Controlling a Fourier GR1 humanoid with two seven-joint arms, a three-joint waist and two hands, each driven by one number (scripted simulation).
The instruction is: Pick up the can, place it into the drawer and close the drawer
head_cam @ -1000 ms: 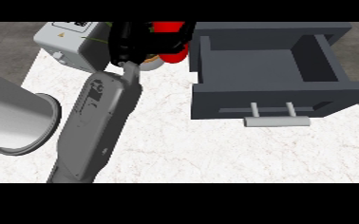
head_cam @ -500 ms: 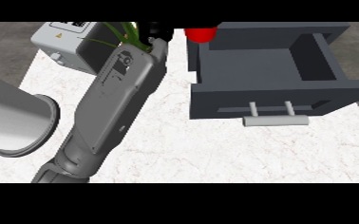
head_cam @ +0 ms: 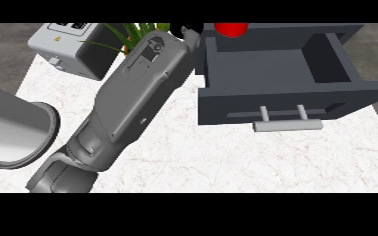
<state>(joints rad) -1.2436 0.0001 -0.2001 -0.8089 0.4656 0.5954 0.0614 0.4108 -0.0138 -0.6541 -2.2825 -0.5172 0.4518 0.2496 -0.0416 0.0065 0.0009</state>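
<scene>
My right forearm [head_cam: 140, 95] runs from the lower left up to the view's top edge. Only a black piece of the right hand [head_cam: 189, 29] shows there; the rest is cut off by the top edge. The red can [head_cam: 230, 29] shows just right of that hand, at the top edge, over the back left corner of the open drawer [head_cam: 273, 107]. It appears held in the hand, though the fingers round it are hidden. The dark grey drawer stands pulled out, its inside bare, with a light grey handle [head_cam: 288, 125] at its front.
A grey box with a warning label [head_cam: 70, 45] stands at the back left, and a green plant [head_cam: 136, 32] sits behind the forearm. A large light grey cylinder [head_cam: 22, 130] fills the left edge. White marbled counter [head_cam: 244, 165] lies in front of the drawer.
The arm has stretched up and to the right, carrying the can from beside the plant to the drawer's back left corner. The hand has slid mostly out of view at the top.
</scene>
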